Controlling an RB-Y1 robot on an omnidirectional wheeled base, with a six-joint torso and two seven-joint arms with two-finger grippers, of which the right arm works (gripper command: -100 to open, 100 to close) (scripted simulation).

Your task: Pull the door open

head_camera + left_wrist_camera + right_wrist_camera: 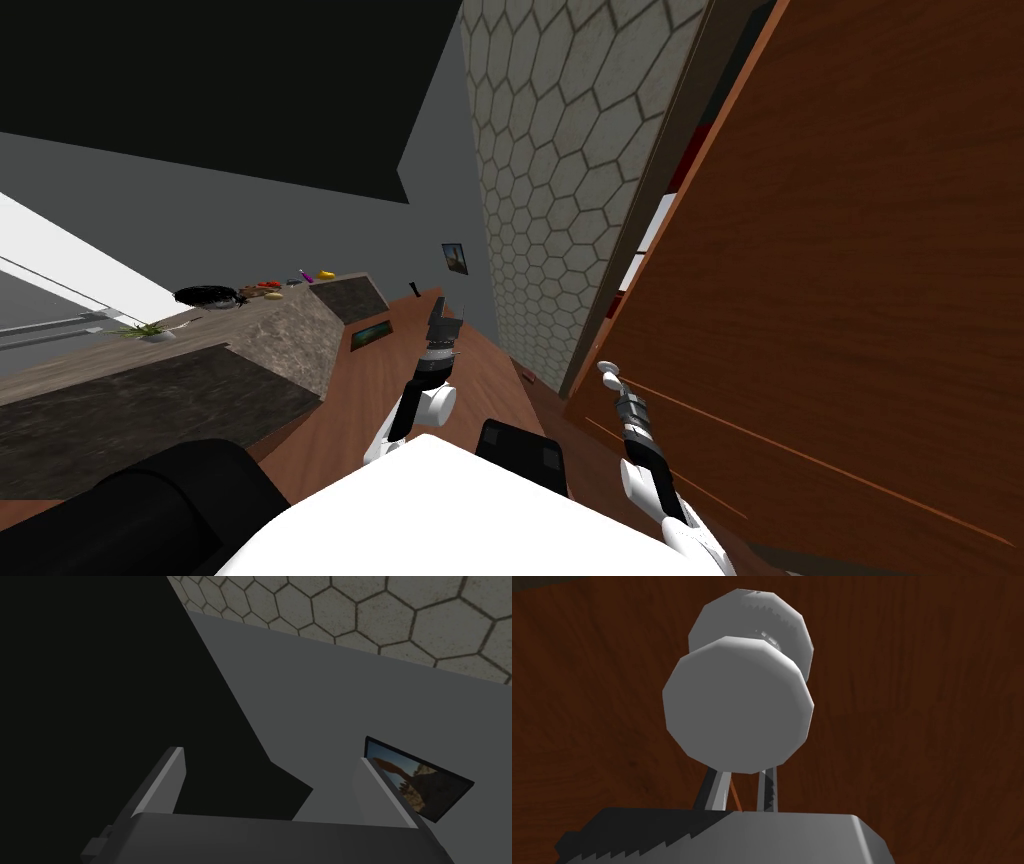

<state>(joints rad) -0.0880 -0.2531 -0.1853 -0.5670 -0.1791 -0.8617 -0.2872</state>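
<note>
the brown wooden door [850,300] stands on my right. its pale grey round knob [738,703] sits on the door face, near the edge that meets the dark frame [640,200]. a narrow gap shows between that door edge and the frame, with slivers of red and white in it.

my right gripper [613,390] is up against the door at the knob. from the right wrist camera its fingers [714,791] are drawn close together and run in behind the knob's round face. the tips are hidden there, so i think they pinch the knob's neck, in front of the round plate [752,626] on the door, but i can't be sure.

my left gripper [270,754] hangs well clear of the door, out past the hex-tiled wall [560,180]. its fingers are spread wide and hold nothing.
</note>
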